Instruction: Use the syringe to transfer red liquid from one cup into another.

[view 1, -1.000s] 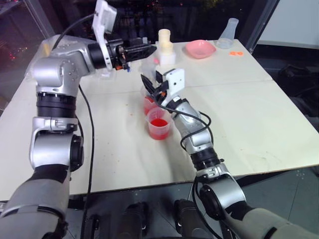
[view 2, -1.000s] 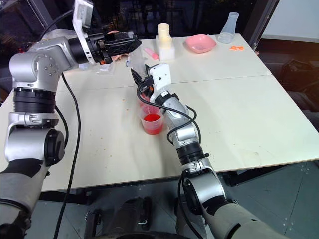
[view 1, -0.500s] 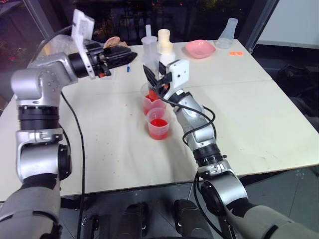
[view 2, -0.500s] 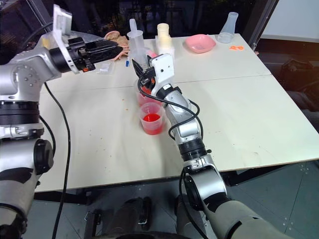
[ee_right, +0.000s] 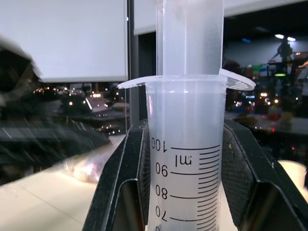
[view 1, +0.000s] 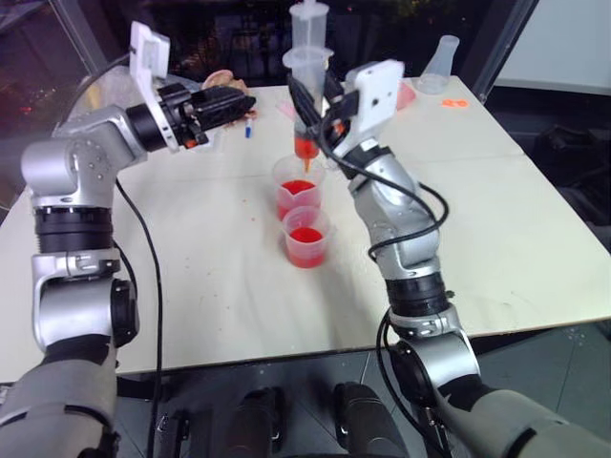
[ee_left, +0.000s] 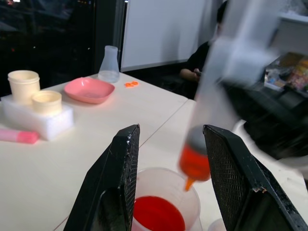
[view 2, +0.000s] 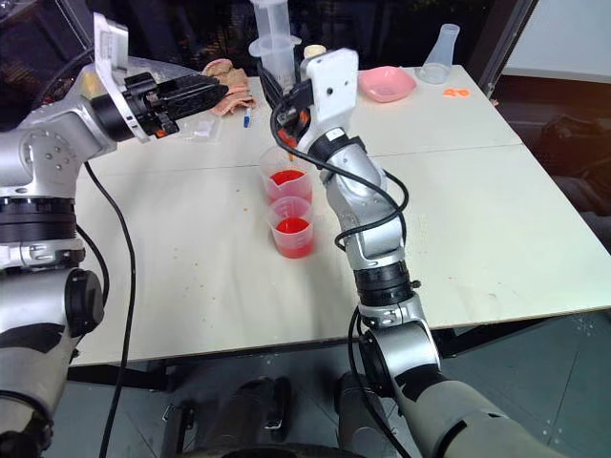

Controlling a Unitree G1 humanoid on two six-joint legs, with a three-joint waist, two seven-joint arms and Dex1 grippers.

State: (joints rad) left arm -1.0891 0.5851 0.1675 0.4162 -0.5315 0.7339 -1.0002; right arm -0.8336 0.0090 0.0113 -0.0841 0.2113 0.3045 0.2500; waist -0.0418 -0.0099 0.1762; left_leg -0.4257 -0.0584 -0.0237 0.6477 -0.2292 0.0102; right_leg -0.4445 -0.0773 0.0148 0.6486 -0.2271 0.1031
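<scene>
Two right fingers [ee_right: 120, 192] clamp the syringe [ee_right: 185, 159], marked "ml", 100–70; left fingers [ee_left: 120, 192] spread, empty.

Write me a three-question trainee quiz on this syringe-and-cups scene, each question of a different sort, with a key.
1. True or false: the right gripper is shut on the syringe.
2. The syringe's orange tip hangs above which cup? A) the far cup B) the near cup C) the pink dish
3. Fill in: the left gripper is ____ and holds nothing.

Key: 1 true; 2 A; 3 open
</scene>
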